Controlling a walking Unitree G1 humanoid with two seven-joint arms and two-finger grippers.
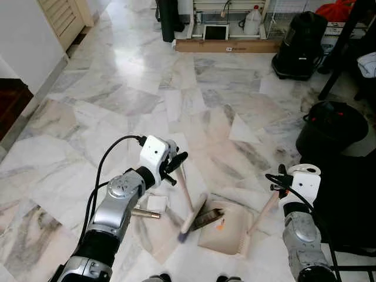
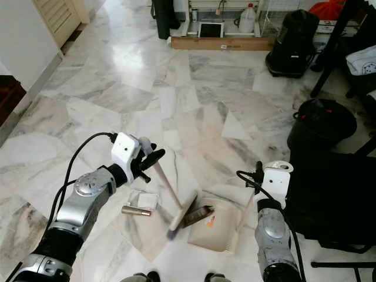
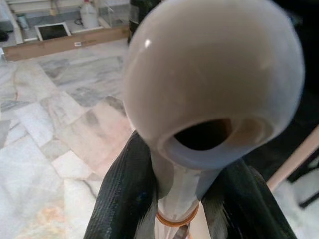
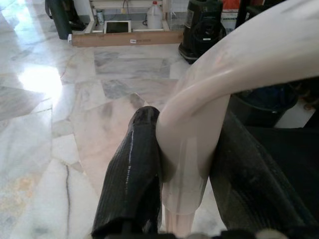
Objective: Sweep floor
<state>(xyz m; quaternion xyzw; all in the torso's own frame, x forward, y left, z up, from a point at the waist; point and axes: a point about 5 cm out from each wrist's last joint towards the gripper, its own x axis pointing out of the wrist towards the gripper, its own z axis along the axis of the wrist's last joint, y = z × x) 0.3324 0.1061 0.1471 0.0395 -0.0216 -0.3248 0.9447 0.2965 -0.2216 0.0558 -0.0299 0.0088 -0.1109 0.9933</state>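
My left gripper [image 1: 175, 167] is shut on the pale handle of a hand brush [image 1: 184, 188], just under its rounded knob [image 3: 214, 74]. The brush head [image 1: 194, 214] rests on the marble floor at the lip of a beige dustpan [image 1: 229, 235]. The dustpan's long handle [image 1: 264, 212] is clamped in my right gripper [image 1: 281, 187], seen close up between the black fingers [image 4: 132, 174]. A dark wrapper [image 1: 209, 218] lies at the dustpan's mouth. A white packet [image 1: 156, 204] and a gold tube [image 1: 145, 214] lie on the floor left of the brush.
A round black bin [image 1: 332, 126] and dark furniture [image 1: 346, 200] crowd the right side. Farther back stand a black vacuum [image 1: 299, 44], a long cardboard box and a white jug [image 1: 252, 20]. A white wall [image 1: 23, 41] runs along the left. Open marble floor lies ahead.
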